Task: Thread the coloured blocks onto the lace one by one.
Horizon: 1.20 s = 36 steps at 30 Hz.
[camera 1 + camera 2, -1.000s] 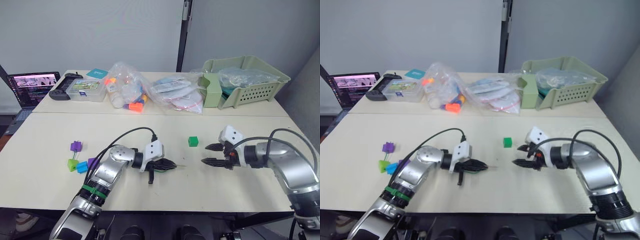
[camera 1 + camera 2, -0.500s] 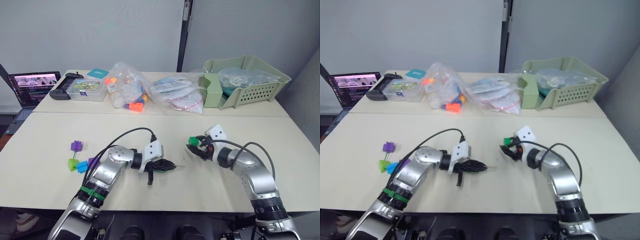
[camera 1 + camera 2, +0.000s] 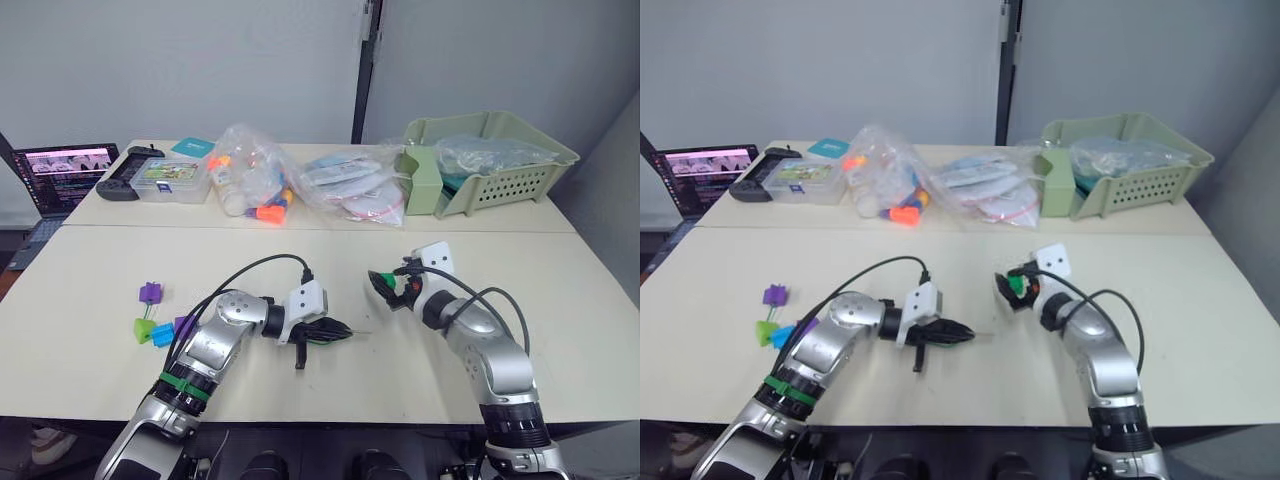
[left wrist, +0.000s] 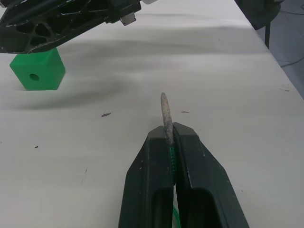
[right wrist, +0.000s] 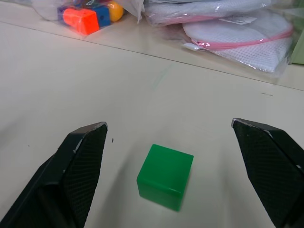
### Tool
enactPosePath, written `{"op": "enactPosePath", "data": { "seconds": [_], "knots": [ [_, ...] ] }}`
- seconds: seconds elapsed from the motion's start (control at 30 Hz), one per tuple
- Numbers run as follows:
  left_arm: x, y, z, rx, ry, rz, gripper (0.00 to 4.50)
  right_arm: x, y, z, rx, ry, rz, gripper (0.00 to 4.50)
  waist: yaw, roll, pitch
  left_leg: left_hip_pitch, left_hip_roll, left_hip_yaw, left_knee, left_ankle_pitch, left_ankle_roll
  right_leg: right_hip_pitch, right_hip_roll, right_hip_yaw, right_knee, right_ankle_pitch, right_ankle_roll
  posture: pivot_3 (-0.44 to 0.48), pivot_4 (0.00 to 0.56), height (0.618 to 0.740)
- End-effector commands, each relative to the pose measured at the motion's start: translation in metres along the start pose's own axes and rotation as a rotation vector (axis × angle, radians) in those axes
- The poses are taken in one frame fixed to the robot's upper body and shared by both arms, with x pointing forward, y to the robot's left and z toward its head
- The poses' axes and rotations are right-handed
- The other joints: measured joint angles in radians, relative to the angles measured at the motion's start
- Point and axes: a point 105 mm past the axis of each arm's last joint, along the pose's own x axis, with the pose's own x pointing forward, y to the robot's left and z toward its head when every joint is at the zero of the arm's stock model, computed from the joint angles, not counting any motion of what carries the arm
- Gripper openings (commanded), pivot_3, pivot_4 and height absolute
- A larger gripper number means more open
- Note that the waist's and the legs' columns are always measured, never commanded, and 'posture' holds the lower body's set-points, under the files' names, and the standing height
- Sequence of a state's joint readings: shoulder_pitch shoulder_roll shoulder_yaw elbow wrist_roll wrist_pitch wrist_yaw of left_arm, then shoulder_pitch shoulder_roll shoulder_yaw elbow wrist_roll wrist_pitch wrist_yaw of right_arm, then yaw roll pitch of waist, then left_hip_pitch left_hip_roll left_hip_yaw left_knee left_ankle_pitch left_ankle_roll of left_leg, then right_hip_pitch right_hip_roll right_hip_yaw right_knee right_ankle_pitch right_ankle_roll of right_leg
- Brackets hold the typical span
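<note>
My left gripper (image 3: 338,328) rests near the table's middle, shut on the green lace (image 4: 166,115); the stiff tip sticks out past the fingers toward the right. The dark green block (image 5: 165,176) sits on the table just beyond that tip, its hole facing the lace (image 4: 37,70). My right gripper (image 5: 168,124) is open around this block, one finger on each side and neither touching it. At the left of the table lie a purple block (image 3: 151,292), a lime green block (image 3: 144,328), a blue block (image 3: 164,334) and another purple block (image 3: 184,325).
Along the table's far side stand a laptop (image 3: 65,172), a clear box (image 3: 172,180), plastic bags of toys (image 3: 255,185) and a green basket (image 3: 490,160). A black cable loops over my left arm.
My right gripper has swung left from the table's right side to the dark green block and now straddles it. The left gripper and lace have stayed put.
</note>
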<state>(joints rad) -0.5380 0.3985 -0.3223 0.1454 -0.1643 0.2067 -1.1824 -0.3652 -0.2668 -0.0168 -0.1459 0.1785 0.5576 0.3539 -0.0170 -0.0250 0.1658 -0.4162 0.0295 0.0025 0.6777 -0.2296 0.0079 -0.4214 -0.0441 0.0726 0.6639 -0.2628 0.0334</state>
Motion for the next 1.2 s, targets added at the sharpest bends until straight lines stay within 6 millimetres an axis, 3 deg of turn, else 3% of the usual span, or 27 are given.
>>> {"op": "enactPosePath", "data": {
  "seconds": [0.03,0.37,0.47,0.7,1.0,1.2],
  "knots": [
    [-0.002,0.000,0.010,0.024,-0.031,0.000,0.00,0.003,0.004,0.003,0.001,-0.027,-0.014,4.47,-0.002,0.000,0.000,0.000,0.000,0.000,0.000,0.000,0.000,0.000,0.000,0.000,0.000,0.000,0.000,0.000,0.150,0.737],
    [-0.003,0.001,0.010,0.027,-0.025,0.006,0.00,0.020,-0.004,-0.016,0.062,0.026,-0.102,4.47,-0.001,0.000,0.000,0.000,0.000,0.000,0.000,0.000,0.000,0.000,0.000,0.000,0.000,0.000,0.000,0.000,0.150,0.737],
    [-0.004,0.001,0.009,0.025,-0.024,0.008,0.00,0.021,-0.003,-0.017,0.081,0.017,-0.104,3.66,-0.002,0.000,0.000,0.000,0.000,0.000,0.000,0.000,0.000,0.000,0.000,0.000,0.000,0.000,0.000,0.000,0.150,0.737],
    [-0.002,0.001,0.009,0.026,-0.024,0.004,0.00,0.017,-0.002,-0.016,0.091,0.006,-0.093,1.26,-0.003,0.000,0.000,0.000,0.000,0.000,0.000,0.000,0.000,0.000,0.000,0.000,0.000,0.000,0.000,0.000,0.150,0.737],
    [0.003,-0.001,0.011,0.029,-0.037,-0.025,0.00,-0.012,-0.016,-0.009,0.088,-0.022,-0.126,1.20,0.000,0.000,0.000,0.000,0.000,0.000,0.000,0.000,0.000,0.000,0.000,0.000,0.000,0.000,0.000,0.000,0.150,0.737],
    [0.014,-0.003,0.014,0.032,-0.060,-0.079,0.00,-0.053,-0.013,-0.017,0.113,0.021,-0.189,1.20,0.002,0.000,0.000,0.000,0.000,0.000,0.000,0.000,0.000,0.000,0.000,0.000,-0.001,0.000,0.000,0.000,0.150,0.737]
  ]
}}
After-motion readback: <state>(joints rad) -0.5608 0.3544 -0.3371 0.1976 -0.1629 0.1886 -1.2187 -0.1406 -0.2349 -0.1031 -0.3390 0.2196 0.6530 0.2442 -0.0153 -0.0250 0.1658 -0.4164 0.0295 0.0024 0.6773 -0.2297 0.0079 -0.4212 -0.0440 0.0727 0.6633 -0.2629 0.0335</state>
